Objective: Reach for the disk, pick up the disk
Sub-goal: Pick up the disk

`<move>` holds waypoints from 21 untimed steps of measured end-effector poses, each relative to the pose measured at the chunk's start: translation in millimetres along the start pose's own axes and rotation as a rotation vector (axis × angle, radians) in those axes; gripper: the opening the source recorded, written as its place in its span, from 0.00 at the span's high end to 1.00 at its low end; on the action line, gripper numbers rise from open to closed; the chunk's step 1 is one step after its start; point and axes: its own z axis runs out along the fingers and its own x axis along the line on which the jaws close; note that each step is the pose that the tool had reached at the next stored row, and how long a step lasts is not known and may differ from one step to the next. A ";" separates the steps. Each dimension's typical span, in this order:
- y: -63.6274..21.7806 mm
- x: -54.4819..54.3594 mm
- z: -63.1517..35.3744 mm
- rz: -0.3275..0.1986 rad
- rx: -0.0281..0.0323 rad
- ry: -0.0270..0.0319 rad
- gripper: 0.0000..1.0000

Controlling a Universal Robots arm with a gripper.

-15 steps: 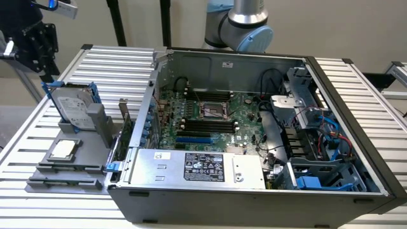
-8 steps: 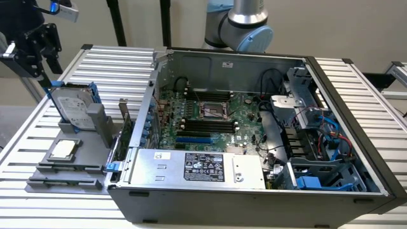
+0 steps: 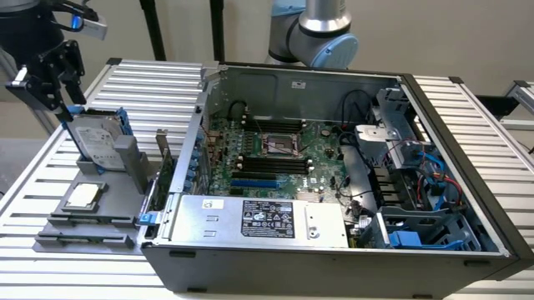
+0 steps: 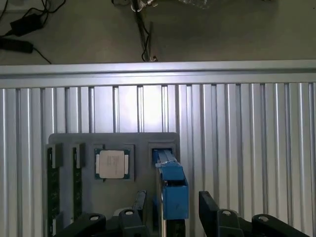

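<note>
Just beside the claw (image 4: 173, 197), on the same grey fixture (image 3: 92, 224): a square silver chip (image 4: 112, 164) lying flat. Close by on the slatted table (image 3: 159, 81), an open computer case (image 3: 334, 187) with its boards bared. Slung down from the arm (image 3: 326, 37), wrist plumb, pointing at the fixture. Spread open, black fingers (image 4: 210, 210) straddling the blue-railed top edge of the upright disk (image 3: 94, 142) directly beneath, a gap on either side, clasping nothing.
</note>
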 end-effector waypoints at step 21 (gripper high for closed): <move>1.3 0.3 30.8 -0.038 0.0172 -0.0002 0.46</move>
